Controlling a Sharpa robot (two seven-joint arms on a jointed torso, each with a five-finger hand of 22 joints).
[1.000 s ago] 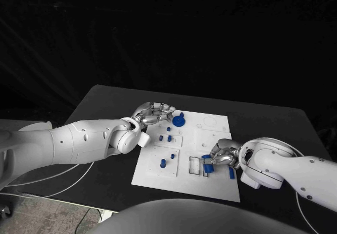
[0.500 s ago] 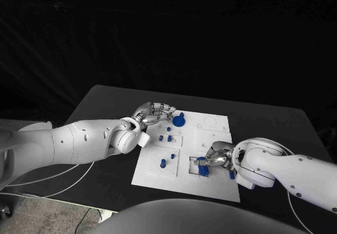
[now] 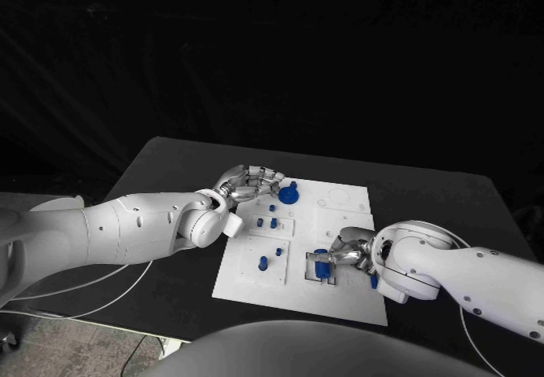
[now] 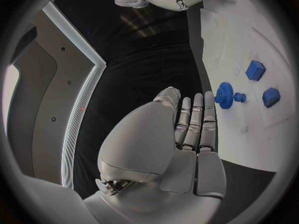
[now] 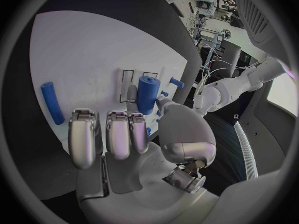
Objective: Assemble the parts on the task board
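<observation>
White task board [image 3: 340,206] mid-table: your blue gear [image 3: 289,194] and pegs seated | right hand [image 3: 348,250] pinches blue cylinder [image 5: 147,93] over near-right slot | left hand [image 3: 248,183] empty, fingers straight | blue rod [image 5: 52,102] remains loose.

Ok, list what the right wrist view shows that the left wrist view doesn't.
Right wrist view: the blue cylinder held in the right hand, and a blue rod lying on the white task board. Left wrist view: the blue gear just past the left hand, whose fingers are straight, plus two blue blocks. Both: the white task board and the right hand.
</observation>
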